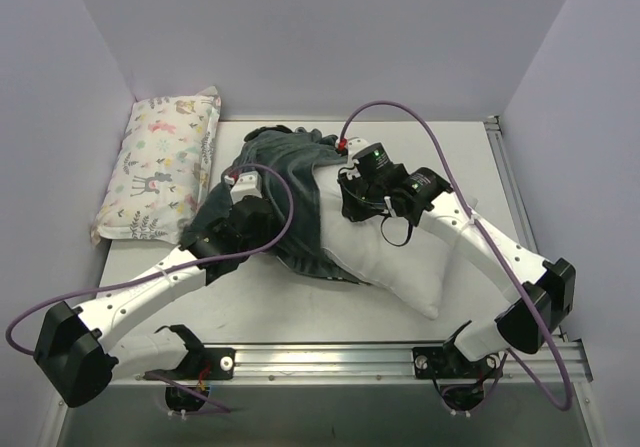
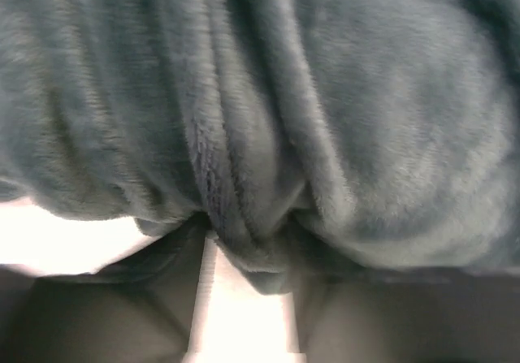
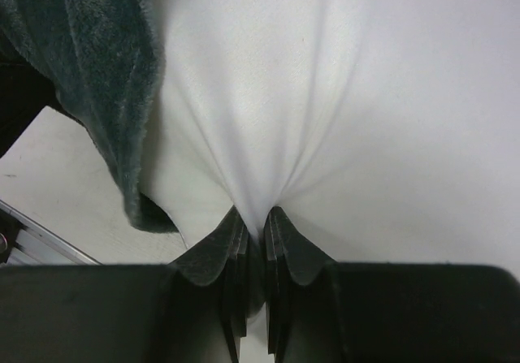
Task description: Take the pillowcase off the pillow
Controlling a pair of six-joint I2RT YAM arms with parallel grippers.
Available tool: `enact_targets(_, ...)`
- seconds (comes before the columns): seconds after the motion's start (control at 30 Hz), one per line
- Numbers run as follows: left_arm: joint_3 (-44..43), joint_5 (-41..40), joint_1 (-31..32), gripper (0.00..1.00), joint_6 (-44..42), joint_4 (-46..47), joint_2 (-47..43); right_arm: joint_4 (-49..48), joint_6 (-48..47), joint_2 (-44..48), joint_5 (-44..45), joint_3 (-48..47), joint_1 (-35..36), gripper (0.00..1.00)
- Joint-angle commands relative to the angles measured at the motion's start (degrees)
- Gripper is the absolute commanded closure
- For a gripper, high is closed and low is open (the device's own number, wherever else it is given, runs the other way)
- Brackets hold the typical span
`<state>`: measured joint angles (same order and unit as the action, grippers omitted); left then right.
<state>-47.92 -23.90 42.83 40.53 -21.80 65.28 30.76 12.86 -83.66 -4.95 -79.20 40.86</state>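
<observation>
The pillowcase [image 1: 285, 177] lies bunched at the table's middle, with its slate-grey inner face out; no zebra stripes show. It still covers the far left end of the white pillow [image 1: 395, 257], which stretches toward the near right. My left gripper [image 1: 243, 199] is closing on a gathered fold of the pillowcase [image 2: 268, 136], and the fold hangs between its fingers [image 2: 106, 314]. My right gripper [image 1: 350, 205] is shut on a pinch of the pillow's white fabric [image 3: 325, 95], which puckers into the jaws. The pillowcase's grey edge [image 3: 106, 79] hangs at the left of the right wrist view.
A smaller pastel animal-print pillow [image 1: 160, 167] lies along the far left wall. Pale walls close in the back and both sides. A metal rail [image 1: 320, 355] runs along the near edge by the arm bases. Purple cables [image 1: 400, 112] loop above both arms.
</observation>
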Motion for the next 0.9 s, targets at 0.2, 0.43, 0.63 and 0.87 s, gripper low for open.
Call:
enact_targets(0.2,-5.2,-8.1,-14.8,1.00,-1.9,-1.2,-0.3,4.8,0.4,8.5,6.7,-7.3,-2.4,1.00)
enact_targets(0.43,-8.9,-6.5,-29.6,1.00,-4.2,-2.1,-0.2,8.3,1.5,11.3,5.4,-10.0,-12.4,1.00)
enact_targets(0.63,-14.9,0.1,-39.1,1.00,-5.6,-0.3,6.7,9.8,2.7,14.8,0.5,-11.4,-16.9,1.00)
enact_targets(0.87,-22.7,3.4,-39.3,1.00,-6.4,-0.4,17.1,12.6,3.8,18.6,-0.3,-14.8,-16.8,1.00)
